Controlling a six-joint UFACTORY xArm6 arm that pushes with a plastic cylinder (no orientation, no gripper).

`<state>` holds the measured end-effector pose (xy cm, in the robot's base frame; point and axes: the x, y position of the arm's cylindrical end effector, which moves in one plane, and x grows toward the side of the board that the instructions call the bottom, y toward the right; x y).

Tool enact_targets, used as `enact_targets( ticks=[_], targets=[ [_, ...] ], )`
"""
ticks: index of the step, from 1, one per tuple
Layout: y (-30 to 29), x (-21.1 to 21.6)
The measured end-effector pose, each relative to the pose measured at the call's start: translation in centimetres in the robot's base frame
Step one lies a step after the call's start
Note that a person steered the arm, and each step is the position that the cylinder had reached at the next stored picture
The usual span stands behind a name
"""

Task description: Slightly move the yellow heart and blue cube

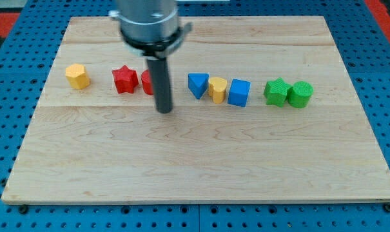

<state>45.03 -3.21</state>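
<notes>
robotics lab: wooden board on blue pegboard bench

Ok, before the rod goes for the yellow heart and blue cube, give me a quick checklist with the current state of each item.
1. Targets in view: yellow heart and blue cube, side by side. Ok.
2. My tip apart from the targets, to the view's left. Ok.
3. Direct path from the left: blue triangular block sits against the heart on that side. Not ok.
4. Room to the view's right: green blocks lie close beyond the cube. Not ok.
5. Red block behind the rod: partly hidden, contact unclear. Cannot tell.
</notes>
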Motion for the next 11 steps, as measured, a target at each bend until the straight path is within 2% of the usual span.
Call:
enact_targets(
  ticks=[1,3,5,7,11],
  targets=[
    [4.9,-0.7],
    [4.8,-3.0],
    [4.1,-1.6],
    [8.0,-0.5],
    [10.5,-2.4]
  ],
)
